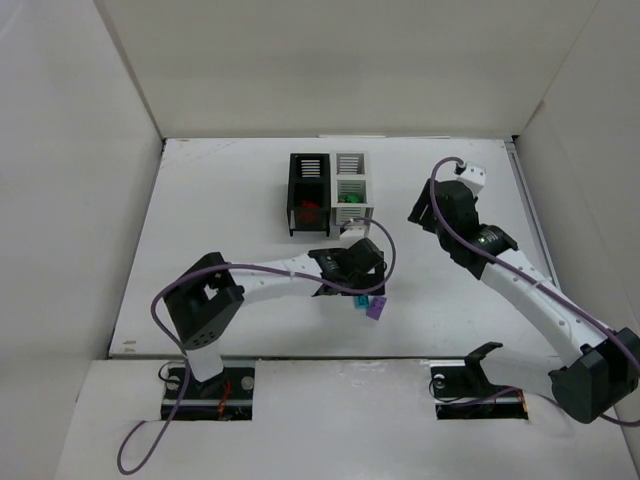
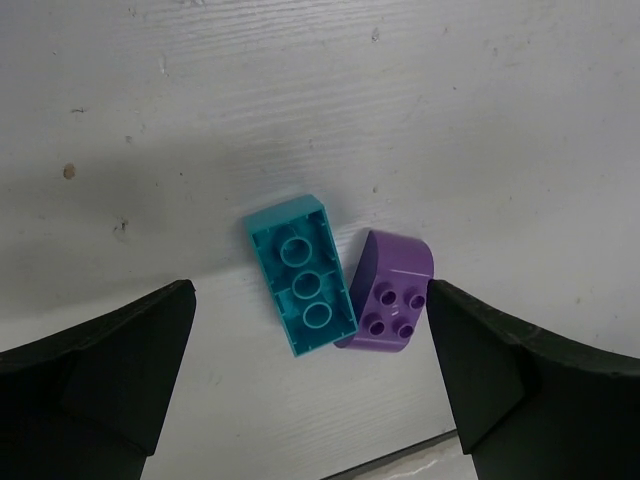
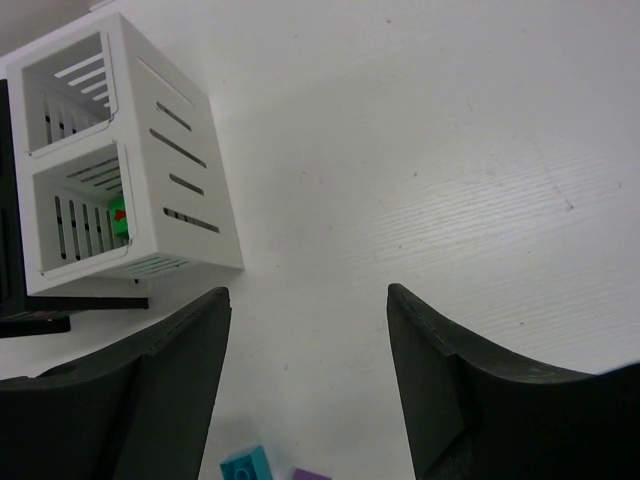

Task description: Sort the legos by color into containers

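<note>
Wide open and empty at left gripper, straddling teal lego on table: hollow side up, long axis slanting upper-left to lower-right in wrist view. Touching its lower right, upright purple lego. Parted and empty too at right gripper, near white container.

Table holds black bin, white bin, teal brick, purple brick.
</note>
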Robot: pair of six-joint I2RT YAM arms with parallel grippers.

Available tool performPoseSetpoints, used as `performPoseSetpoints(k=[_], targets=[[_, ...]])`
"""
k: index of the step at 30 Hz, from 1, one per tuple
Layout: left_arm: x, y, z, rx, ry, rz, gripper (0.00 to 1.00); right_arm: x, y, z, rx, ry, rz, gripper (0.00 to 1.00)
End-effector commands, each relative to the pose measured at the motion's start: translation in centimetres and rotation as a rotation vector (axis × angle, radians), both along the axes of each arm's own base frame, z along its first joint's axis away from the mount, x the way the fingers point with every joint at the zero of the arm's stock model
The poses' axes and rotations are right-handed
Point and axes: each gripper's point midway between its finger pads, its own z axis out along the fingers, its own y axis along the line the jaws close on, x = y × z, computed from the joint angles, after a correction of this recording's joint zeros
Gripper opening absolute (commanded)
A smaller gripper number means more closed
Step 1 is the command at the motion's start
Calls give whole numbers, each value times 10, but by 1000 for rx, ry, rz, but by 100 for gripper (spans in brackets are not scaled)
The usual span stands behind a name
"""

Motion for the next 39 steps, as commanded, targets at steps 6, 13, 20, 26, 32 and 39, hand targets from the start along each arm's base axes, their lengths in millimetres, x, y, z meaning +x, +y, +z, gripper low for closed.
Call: performPoseSetpoints(k=[6, 13, 20, 26, 32, 39], targets=[[9, -2, -8, 78, 7, 105, 92, -1, -7, 2, -5, -11, -26, 69], [9, 1, -22, 137, 47, 146, 70, -4, -12, -9, -15, 8, -35, 69], [9, 1, -27, 147, 59, 161, 36, -3, -15, -11, -15, 8, -44, 69], [8, 6, -29, 164, 63, 175, 23, -4, -16, -15, -19, 17, -44, 69], [35, 25, 19, 203, -63, 269, 23, -4, -18, -18, -41, 21, -31, 69], [123, 78, 117, 104, -282, 414, 23, -4, -18, -17, -45, 11, 11, 69]])
